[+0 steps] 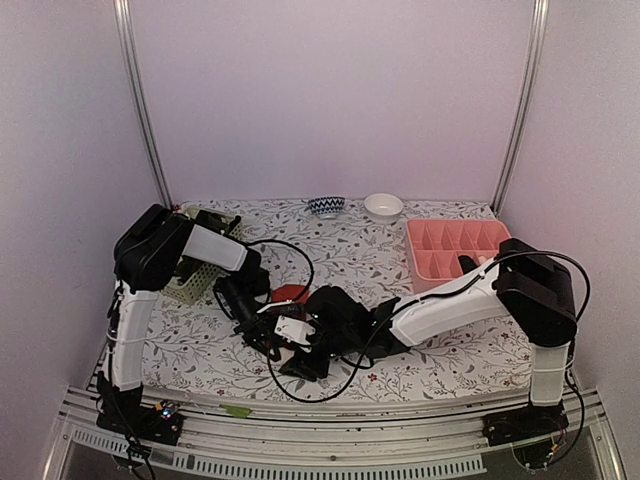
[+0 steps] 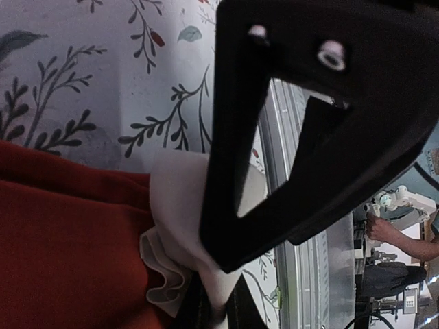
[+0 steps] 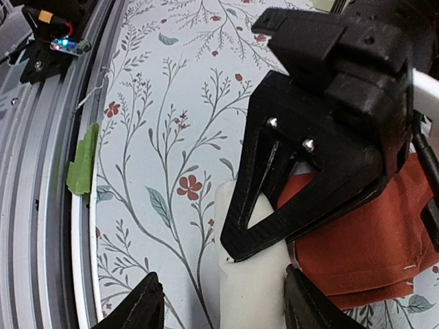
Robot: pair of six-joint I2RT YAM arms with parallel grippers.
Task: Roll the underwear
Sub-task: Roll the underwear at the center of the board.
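Lying limp on the floral tablecloth [image 3: 171, 137] by the near edge, the red-orange underwear [image 3: 357, 233] looks light, soft and apt to unfurl, best taken at its cream-white end [image 3: 250, 288], where the left gripper [image 3: 233, 247] is pinched shut on it and the right gripper [image 3: 223, 295] straddles it wide open, empty.

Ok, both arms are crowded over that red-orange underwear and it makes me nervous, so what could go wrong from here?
1. The left gripper pinches only the cream-white part of the red-orange underwear; a pull might slip it free.
2. The right gripper, jaws open, hovers at that same part, close to the left one; closing could knock them together.
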